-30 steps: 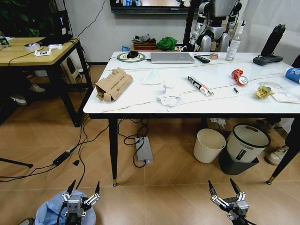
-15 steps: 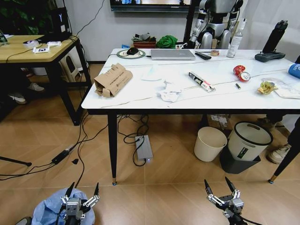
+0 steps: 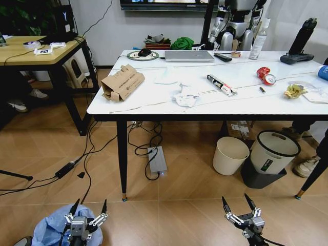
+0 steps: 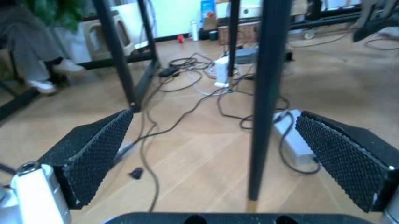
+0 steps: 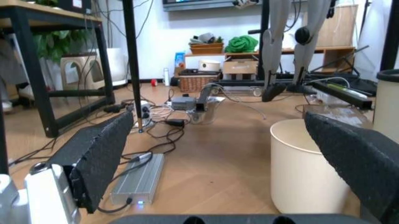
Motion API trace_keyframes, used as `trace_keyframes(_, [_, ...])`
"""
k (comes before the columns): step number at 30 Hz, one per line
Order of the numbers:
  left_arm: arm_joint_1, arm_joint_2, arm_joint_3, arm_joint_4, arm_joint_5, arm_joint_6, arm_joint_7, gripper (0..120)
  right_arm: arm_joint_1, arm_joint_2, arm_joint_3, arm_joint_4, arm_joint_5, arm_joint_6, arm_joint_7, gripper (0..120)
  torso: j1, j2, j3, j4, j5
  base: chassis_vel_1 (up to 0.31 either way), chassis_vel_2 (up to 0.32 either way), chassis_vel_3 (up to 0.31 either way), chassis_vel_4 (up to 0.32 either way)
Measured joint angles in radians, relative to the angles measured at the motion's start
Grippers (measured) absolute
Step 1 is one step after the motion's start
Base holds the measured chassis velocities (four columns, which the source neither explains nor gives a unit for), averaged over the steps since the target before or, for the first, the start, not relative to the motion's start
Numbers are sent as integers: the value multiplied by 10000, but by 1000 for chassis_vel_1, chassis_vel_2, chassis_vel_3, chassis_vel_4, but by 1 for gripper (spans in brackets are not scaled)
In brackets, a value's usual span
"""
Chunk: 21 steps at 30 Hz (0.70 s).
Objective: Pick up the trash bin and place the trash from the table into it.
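The trash bin (image 3: pixel 54 230), lined with a crinkly light-blue bag, stands on the floor at the lower left. My left gripper (image 3: pixel 90 204) hangs open just above and beside it, holding nothing. My right gripper (image 3: pixel 234 199) is open too, low over bare floor on the right. On the white marble table (image 3: pixel 154 105) lies the trash: a crumpled paper bag (image 3: pixel 122 82), crumpled tissues (image 3: pixel 185 96), a crushed red can (image 3: pixel 265 76), a yellow wrapper (image 3: pixel 294 90) and a blue cup (image 3: pixel 323 72). In the left wrist view the left gripper (image 4: pixel 218 158) faces a black table leg (image 4: pixel 265 93).
A cream bin (image 3: pixel 229 155) and a grey-and-black bin (image 3: pixel 271 156) stand under the table's right half. Cables and a grey power brick (image 3: pixel 157 161) lie beneath it. A wooden desk (image 3: pixel 36 51) stands at the left. The right wrist view shows the cream bin (image 5: pixel 305 168) close ahead.
The whole head view has shifted, so the camera moved: the table now sits slightly higher and further left in the picture. Both grippers stay open and low.
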Motion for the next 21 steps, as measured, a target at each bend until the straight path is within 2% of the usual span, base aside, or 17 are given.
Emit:
trace_keyframes(1, [44,44,-51,-69,-77,113,-34,100,12,13,5,-17,10,2,0,100,0,0,0,0,0,0,0,0,0])
trace_keyframes(4, [331,734,-681,-629,-1343,1528,-592,100,148,113,2,-262,58,101,0,100,-1,6,8,-1,1,0,0,0,0])
trace_keyframes(6, [334,881,-880,-653,-1518,1811,-729,100,167,120,-8,-308,69,121,-1,100,0,9,11,0,2,0,0,0,0])
trace_keyframes(10, [76,1751,-2056,-510,-2936,3486,-1014,100,313,154,-101,-677,124,268,-24,100,8,33,26,0,0,0,0,0,0])
trace_keyframes(12, [26,1871,-2185,-442,-3123,3709,-1013,100,335,162,-113,-722,128,285,-28,100,10,36,29,-1,0,0,0,0,0])
trace_keyframes(16, [-229,2506,-2596,428,-3574,4651,-670,100,489,323,-200,-1012,138,421,-75,100,19,56,42,0,-1,0,0,0,0])
trace_keyframes(18, [-237,2559,-2595,584,-3575,4714,-596,100,501,346,-208,-1035,138,431,-79,100,20,59,42,-2,-1,0,0,0,0])
trace_keyframes(21, [-269,2762,-2478,1557,-3227,4787,-157,100,578,381,-214,-1123,141,481,-90,100,22,72,49,0,-2,0,0,0,0])
